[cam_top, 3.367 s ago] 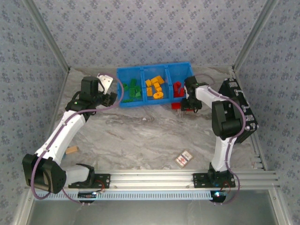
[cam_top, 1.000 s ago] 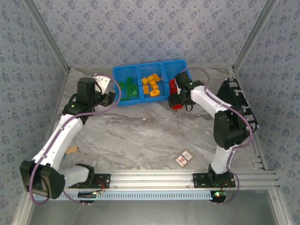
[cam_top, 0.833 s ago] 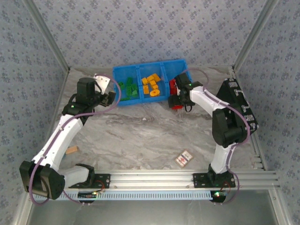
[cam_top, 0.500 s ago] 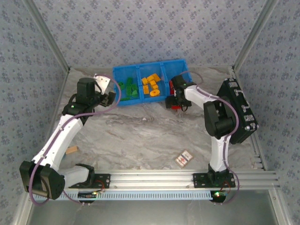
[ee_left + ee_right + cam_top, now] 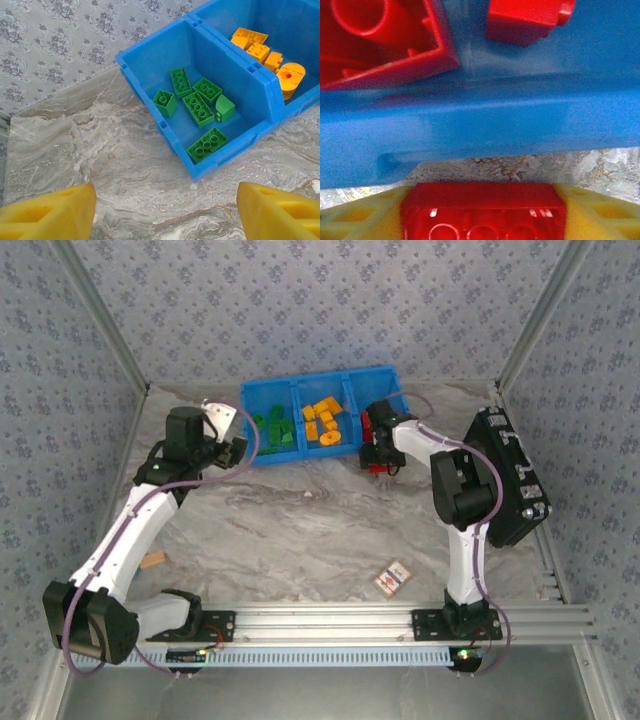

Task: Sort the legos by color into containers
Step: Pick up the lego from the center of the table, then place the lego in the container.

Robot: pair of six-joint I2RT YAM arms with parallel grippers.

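Top view, lower right: red-and-white card (image 5: 393, 578) on desk (image 5: 300, 530), print too small to read. Right wrist view, bottom edge: right jaws closing on a red brick (image 5: 482, 205), just short of the blue bin (image 5: 470, 120) wall; two red bricks (image 5: 380, 45) lie inside, beyond it. Left wrist view: left jaws wide, empty. Green bricks (image 5: 197, 107) fill the end compartment, orange-yellow bricks (image 5: 260, 47) the next, upper right.

A lab test cell (walled on three sides): aluminium rail (image 5: 330, 618), patterned panels (image 5: 300, 310), marble-look tabletop (image 5: 300, 530).
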